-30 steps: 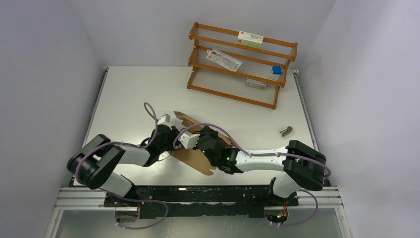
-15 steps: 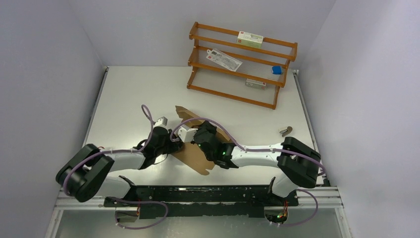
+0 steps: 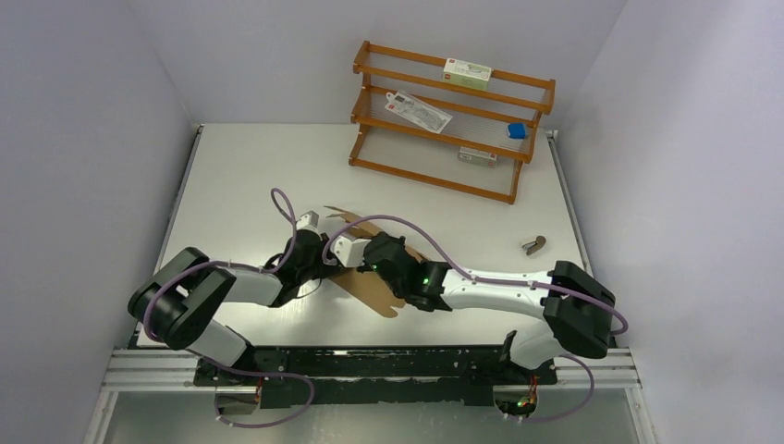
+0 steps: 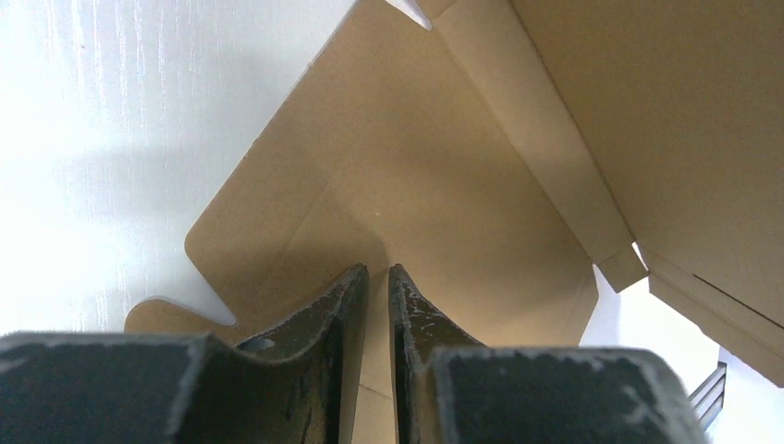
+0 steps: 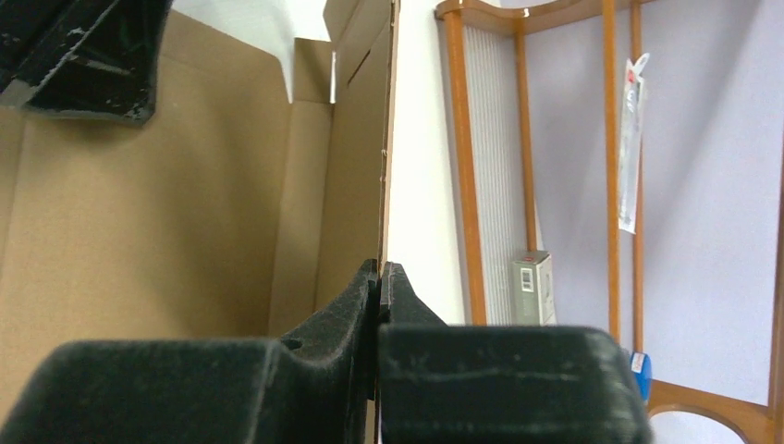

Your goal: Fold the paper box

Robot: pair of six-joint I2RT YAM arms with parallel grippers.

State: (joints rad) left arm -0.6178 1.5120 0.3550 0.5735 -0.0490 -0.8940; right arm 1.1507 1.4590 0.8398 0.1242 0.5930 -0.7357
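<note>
Part of paper box [image 3: 374,294] beneath arms [image 3: 490,287]

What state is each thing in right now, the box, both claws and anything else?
paper box, part-folded: one wall raised, flaps not closed.
right claw, shut on the edge of the raised wall.
left claw, nearly closed over a flap; a grip cannot be confirmed.
rack, upright at the far side.

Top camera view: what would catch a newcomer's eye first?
A plain brown cardboard box sheet sits mid-table, partly folded up. The left pincer and right pincer meet over it, the right one pinching its cardboard. An orange wooden three-tier rack stands at the far right.
</note>
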